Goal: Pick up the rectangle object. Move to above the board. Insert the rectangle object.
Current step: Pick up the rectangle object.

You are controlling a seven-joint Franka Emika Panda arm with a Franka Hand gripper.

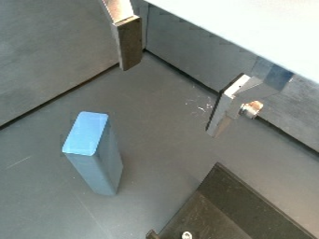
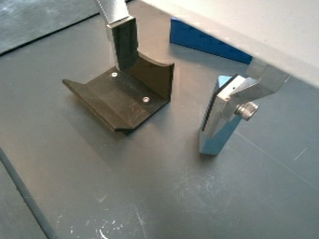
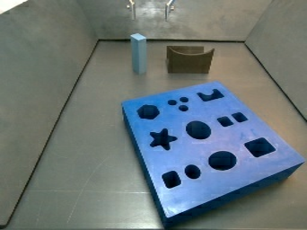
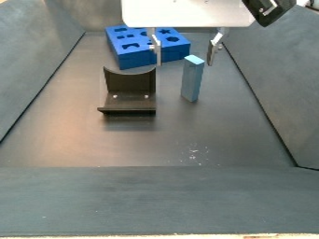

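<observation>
**Gripper open above floor; block standing free, board apart**

The gripper (image 1: 174, 70) is seen in both wrist views with its two fingers spread wide and nothing between them. In a wrist view the fingers (image 1: 129, 45) are shown as silver plates with dark pads, hanging clear above the grey floor (image 1: 162, 140). The same open stance is recorded in the other wrist picture, gripper (image 2: 169, 89), where one finger (image 2: 121, 42) hangs just in front of the fixture (image 2: 122, 93) and the other beside it.

The block (image 1: 92, 151) is observed upright on the floor, light blue, untouched by either finger and set off to one side of the gripper. In a side view the block (image 3: 138, 51) stands near the far wall, just beside the fixture (image 3: 188, 58), with a gap between the two. In a side view the block (image 4: 192, 77) is seen beside the fixture (image 4: 127, 91), and the gripper (image 4: 185, 47) is located above and just behind it, fingers parted.

The board (image 3: 206, 142) lies flat on the floor, well apart from the block, all its cutouts showing dark. In a side view the board (image 4: 145, 44) lies behind the fixture. A corner of the board (image 2: 206, 39) is visible in a wrist view.
</observation>
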